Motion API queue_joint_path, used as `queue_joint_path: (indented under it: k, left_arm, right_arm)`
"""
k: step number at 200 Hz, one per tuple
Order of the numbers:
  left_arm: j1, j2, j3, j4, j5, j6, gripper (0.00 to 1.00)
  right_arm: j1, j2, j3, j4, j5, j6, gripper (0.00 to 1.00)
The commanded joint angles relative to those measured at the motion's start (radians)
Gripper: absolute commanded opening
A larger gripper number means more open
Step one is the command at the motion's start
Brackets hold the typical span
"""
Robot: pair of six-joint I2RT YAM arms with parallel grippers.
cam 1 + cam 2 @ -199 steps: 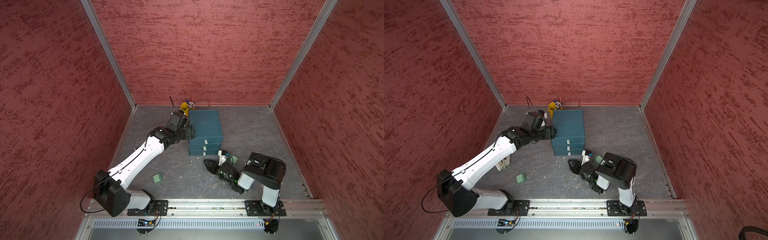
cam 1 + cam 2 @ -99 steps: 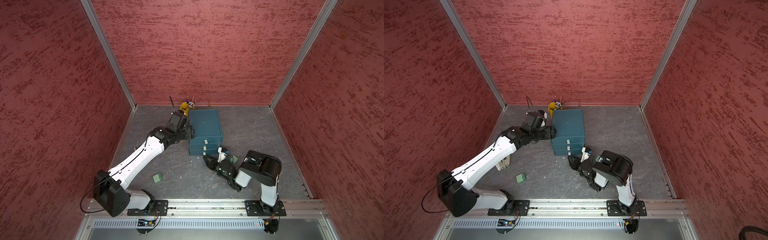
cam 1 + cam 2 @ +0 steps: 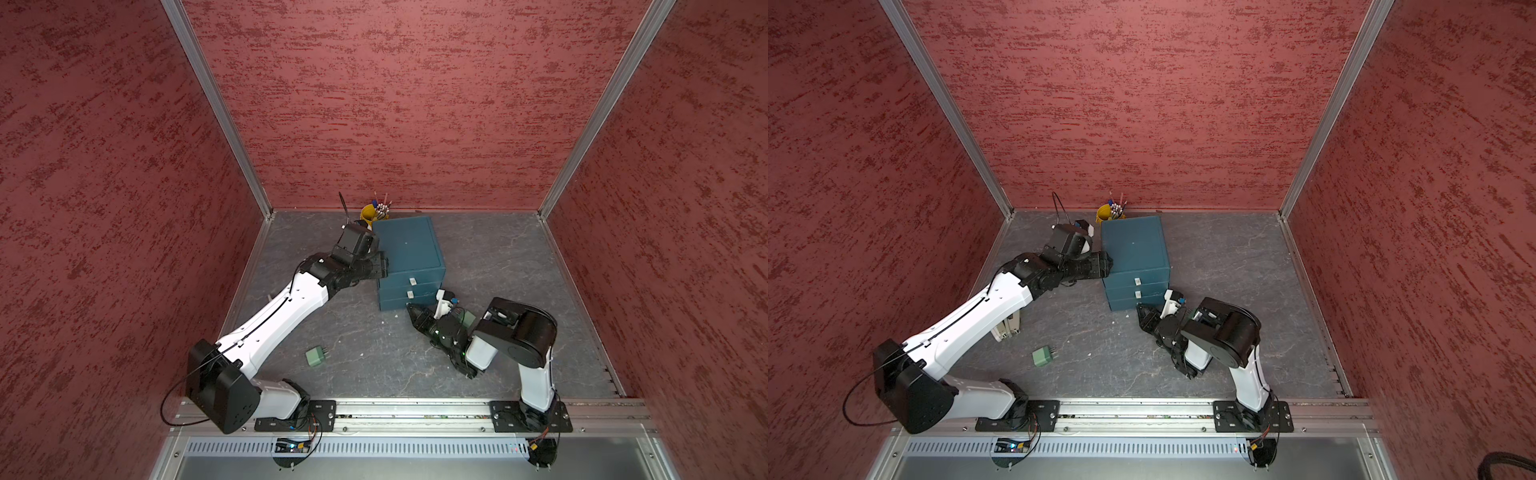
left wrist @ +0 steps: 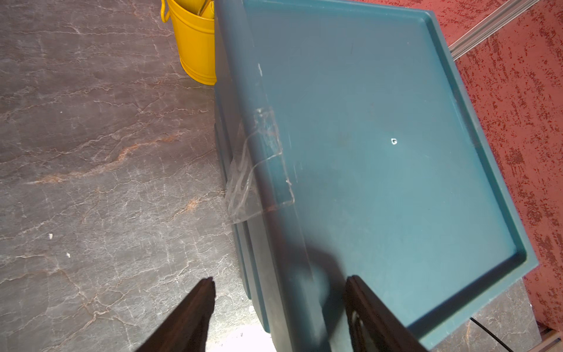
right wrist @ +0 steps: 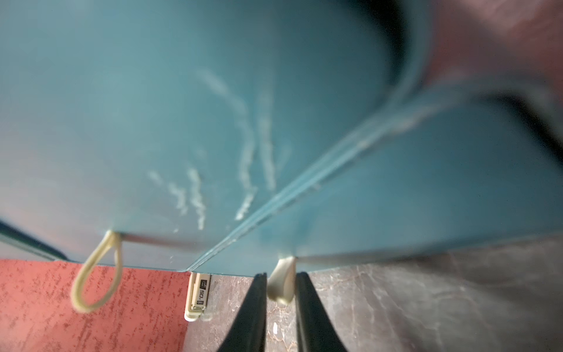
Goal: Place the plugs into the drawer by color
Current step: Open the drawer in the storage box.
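You are working on the drawer [image 3: 409,245], which is sitting near the worktop's [image 3: 374,365] back edge. Your right gripper [image 5: 281,275] is pinching the lowest drawer's white pull tab [image 5: 282,291] between nearly closed fingers. The tab is looking thin and soft, so it is probably flexing; draw it straight outward. Your left gripper [image 4: 280,280] is standing half open astride the chest's top left rim, holding nothing and probably bracing a light, slide-prone box. A mint plug [image 3: 317,356] is lying toward the front left. It looks rigid and light, best taken across its flat sides, not the prongs.
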Motion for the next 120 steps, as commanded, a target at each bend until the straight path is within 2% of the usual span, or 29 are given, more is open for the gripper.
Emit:
queue_joint_path:
  k: [1,50,120]
  left_arm:
    - [0.008,-0.006,-0.01,-0.04,-0.004,0.022,0.7]
    - [0.017,0.025,-0.005,-0.011,0.006,0.029,0.71]
    - [0.014,0.131,0.056,0.11,0.073,0.022,0.65]
  right_arm:
    - [-0.012,0.017,0.017,0.032,0.018,-0.001,0.0]
    - [0.002,-0.05,-0.034,0.002,0.009,-0.015,0.0]
    - [0.125,-0.343,-0.052,-0.383,0.111,-0.087,0.0]
